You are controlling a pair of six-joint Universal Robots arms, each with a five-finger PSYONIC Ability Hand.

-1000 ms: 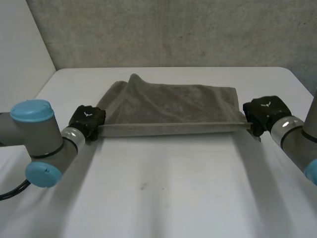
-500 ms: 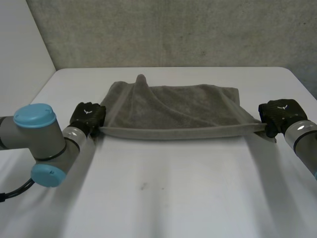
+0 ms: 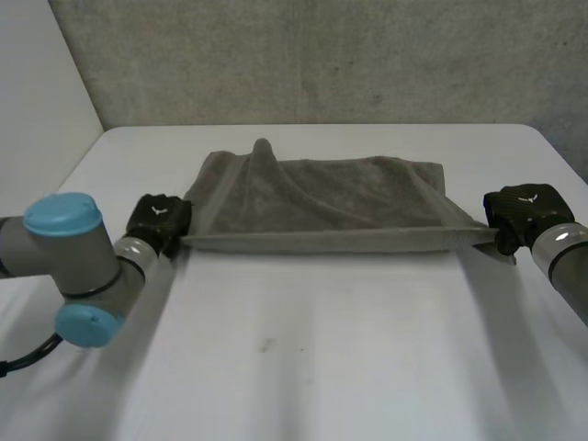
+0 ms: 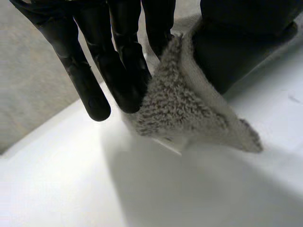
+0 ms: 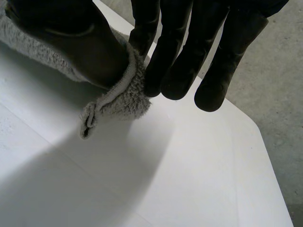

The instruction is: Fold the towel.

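Observation:
A grey towel point(image 3: 322, 197) lies across the far middle of the white table point(image 3: 303, 349), its near edge lifted and stretched taut between my two hands. My left hand point(image 3: 159, 220) holds the near left corner; in the left wrist view that corner point(image 4: 189, 111) is pinched between the thumb point(image 4: 236, 42) and the fingers point(image 4: 120, 71). My right hand point(image 3: 522, 213) holds the near right corner; in the right wrist view the corner point(image 5: 116, 101) is pinched between the thumb point(image 5: 75, 38) and the fingers point(image 5: 177, 61). A ridge point(image 3: 263, 152) stands up at the towel's far left.
A grey concrete wall point(image 3: 312, 60) rises behind the table's far edge. The table's right corner point(image 5: 265, 156) falls away just beyond my right hand. Bare white tabletop spreads out in front of the towel.
My right hand has moved further right while the left stayed in place, pulling the towel's near edge tighter. The fold at the far left has become a narrower ridge.

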